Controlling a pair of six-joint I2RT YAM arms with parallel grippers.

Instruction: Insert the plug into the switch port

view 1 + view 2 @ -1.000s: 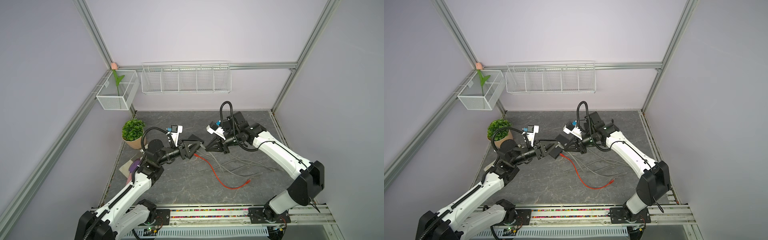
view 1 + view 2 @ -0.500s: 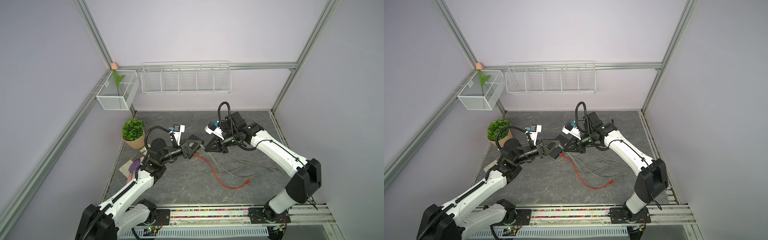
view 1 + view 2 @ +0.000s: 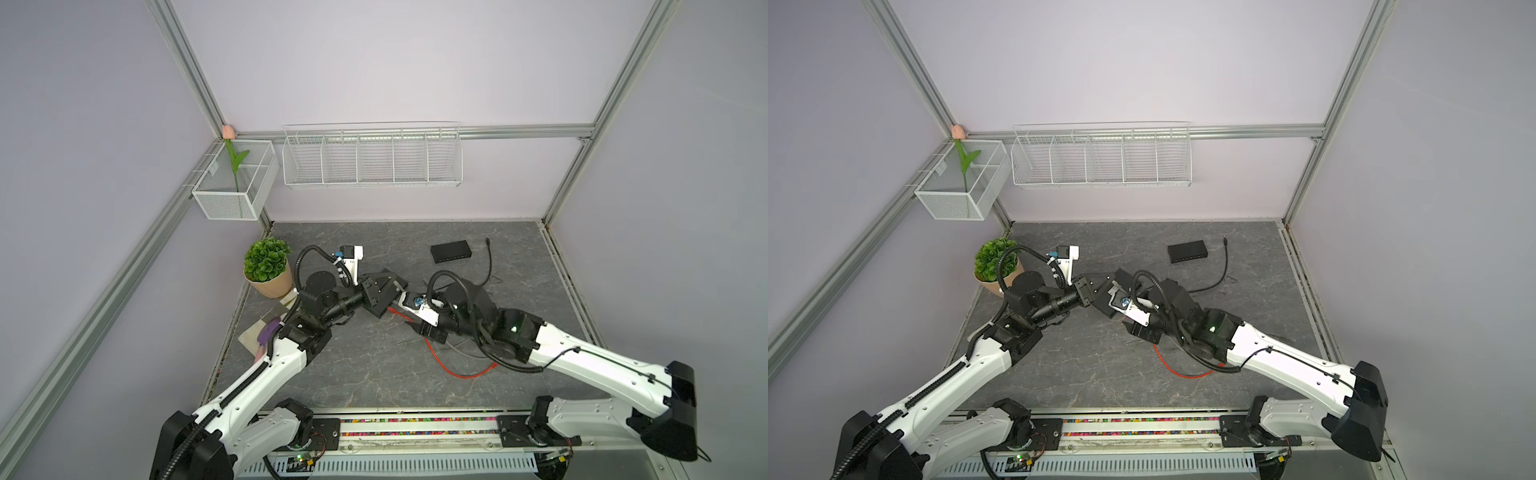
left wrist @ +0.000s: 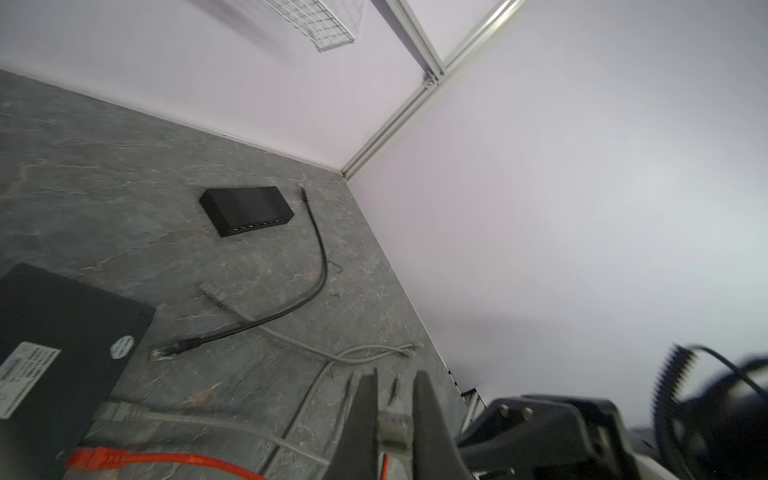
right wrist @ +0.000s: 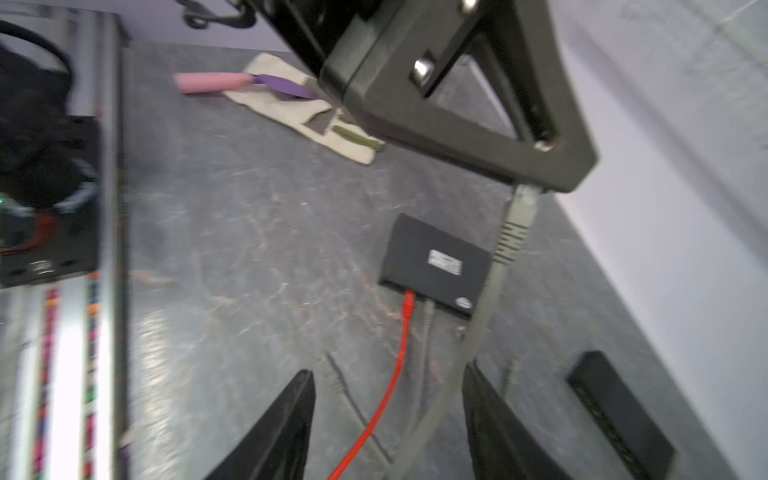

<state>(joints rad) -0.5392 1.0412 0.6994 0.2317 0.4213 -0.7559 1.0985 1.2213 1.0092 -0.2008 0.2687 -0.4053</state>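
Arms meet tip to tip over the desk point(image 3: 357, 374). Left gripper point(image 4: 394, 395) jaws pinch the grey plug point(image 4: 392, 420). Right gripper point(image 5: 388, 370) jaws apart around the cable point(image 5: 486, 291); contact unclear, blurred.

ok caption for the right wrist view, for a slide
left gripper pinches the grey plug while the open right gripper straddles its cable

1. Nothing here can be read, though a few printed things are in sight.
2. The black switch point(image 4: 62, 316) carries a white label point(image 4: 25, 380) with rows of dark print, too blurred to make out. In the right wrist view the same white label point(image 5: 444, 262) is no clearer.
3. A small round sticker point(image 4: 122, 347) sits near that label, and its marking is illegible.
4. Along the lower edge of both top views, the coloured strip point(image 3: 415, 419) on the rail point(image 3: 415, 440) shows only flecks of colour.
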